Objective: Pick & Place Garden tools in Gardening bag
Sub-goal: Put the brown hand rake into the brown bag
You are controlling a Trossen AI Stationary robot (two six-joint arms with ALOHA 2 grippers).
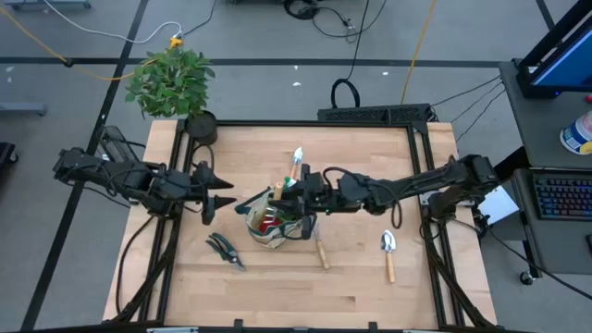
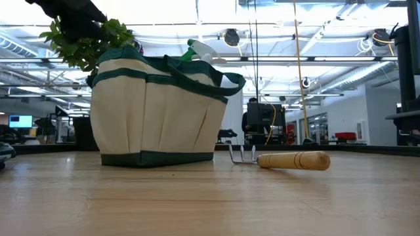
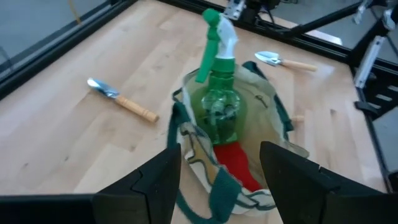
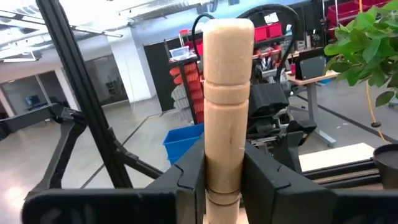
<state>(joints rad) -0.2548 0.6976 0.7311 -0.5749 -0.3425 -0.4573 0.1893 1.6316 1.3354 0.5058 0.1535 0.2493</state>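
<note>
gardening bag (image 3: 273, 118) holding green spray bottle (image 3: 219, 102), red glove (image 3: 235, 163)

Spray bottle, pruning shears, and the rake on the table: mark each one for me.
spray bottle (image 3: 219, 112), left wrist view, on its clear green body.
pruning shears (image 1: 225, 249), high view, midway along the tool.
rake (image 2: 292, 160), low view, on its wooden handle.

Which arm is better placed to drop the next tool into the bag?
Right. The right gripper is shut on a wooden-handled tool above the bag. The left gripper is open and empty beside the bag.
</note>
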